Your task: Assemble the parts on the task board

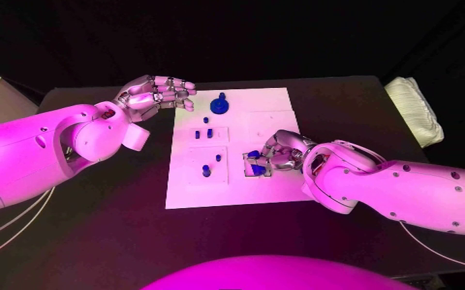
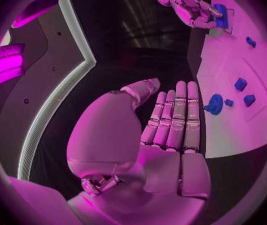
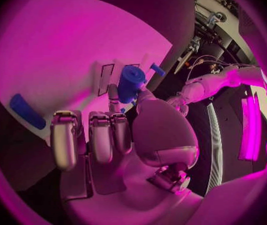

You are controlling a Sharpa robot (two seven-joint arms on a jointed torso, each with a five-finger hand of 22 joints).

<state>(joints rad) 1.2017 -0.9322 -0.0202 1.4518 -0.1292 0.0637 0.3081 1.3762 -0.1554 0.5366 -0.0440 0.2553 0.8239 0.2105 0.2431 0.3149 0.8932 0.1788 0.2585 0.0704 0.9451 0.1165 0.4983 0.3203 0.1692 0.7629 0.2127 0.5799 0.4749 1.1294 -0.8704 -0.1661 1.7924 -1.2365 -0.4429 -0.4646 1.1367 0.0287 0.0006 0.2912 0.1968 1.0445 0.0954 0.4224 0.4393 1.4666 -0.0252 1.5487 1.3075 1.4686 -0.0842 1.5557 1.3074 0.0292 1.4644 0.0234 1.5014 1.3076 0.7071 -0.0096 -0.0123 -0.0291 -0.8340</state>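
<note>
The small blue part (image 1: 256,163) sits at the right side of the white board (image 1: 194,192), pinched in the right hand (image 1: 281,154) just over a square slot. It looks light, hard and a bit slippery, so I think it is best held by its sides with the fingertips. The left hand (image 1: 155,93) is apart at the board's far left corner, holding nothing, fingers straight and close together, near a round blue part (image 1: 220,105), all on the black counter (image 1: 116,236).
</note>
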